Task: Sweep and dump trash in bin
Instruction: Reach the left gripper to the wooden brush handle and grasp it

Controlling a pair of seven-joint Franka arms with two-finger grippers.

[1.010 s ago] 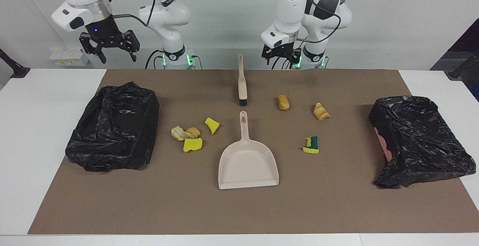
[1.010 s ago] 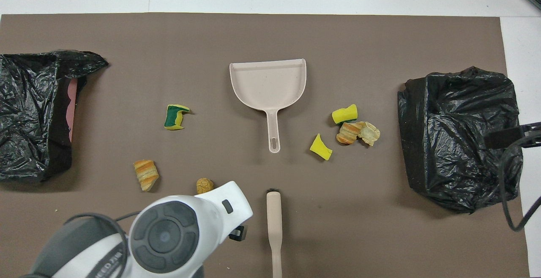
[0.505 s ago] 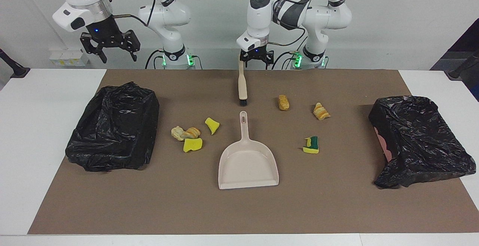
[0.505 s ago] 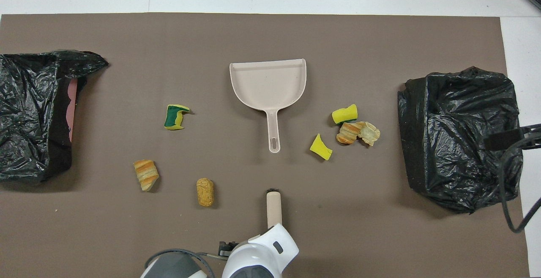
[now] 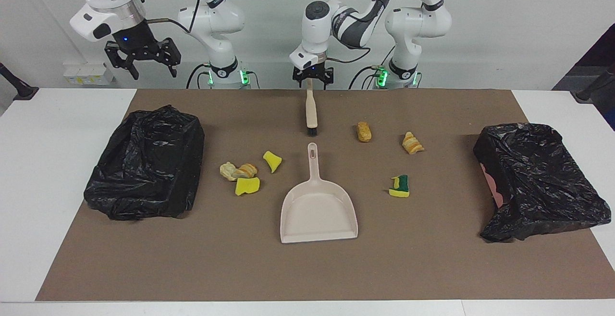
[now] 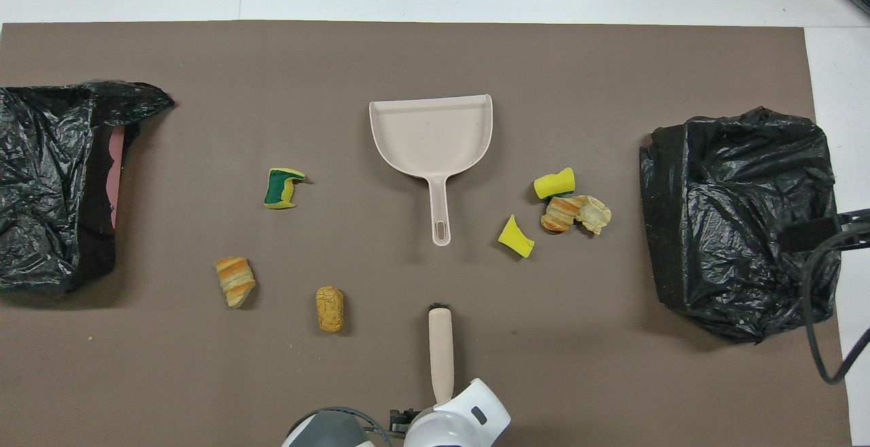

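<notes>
- Trash scraps lie scattered on the brown mat (image 5: pixel 432 268) that covers the white table (image 5: pixel 48 186), in two loose groups on either side of the dustpan.
- Toward the right arm's end lie a cluster of four: a yellow sponge wedge (image 5: pixel 272 161), a yellow sponge bit (image 5: pixel 247 186), a striped tan-brown bread-like lump (image 5: pixel 247 169) and a pale crumpled lump (image 5: pixel 227 170) touching it.
- Toward the left arm's end lie three, apart from each other: a tan oblong lump (image 5: pixel 363 131), a striped bread-like lump (image 5: pixel 412 143), and a yellow sponge bit with a green layer (image 5: pixel 400 186), the last the farthest from the robots.
- The beige plastic dustpan (image 5: pixel 319 210) lies flat mid-mat, its handle pointing toward the robots and its open edge away from them.
- The beige hand brush with dark bristles (image 5: pixel 310 107) lies nearer to the robots than the dustpan, in line with its handle, bristle end just short of the handle's tip.
- The left gripper (image 5: pixel 312 75) hangs over the robots' end of the brush handle, fingers spread on either side of it, not clamped.
- The right gripper (image 5: pixel 142 59) waits raised over the black-bagged bin at the right arm's end, fingers spread, holding nothing.
- One black-bagged bin (image 5: pixel 146 162) sits at the right arm's end of the mat, and another black-bagged bin (image 5: pixel 538 179), showing a pink patch, at the left arm's end.
</notes>
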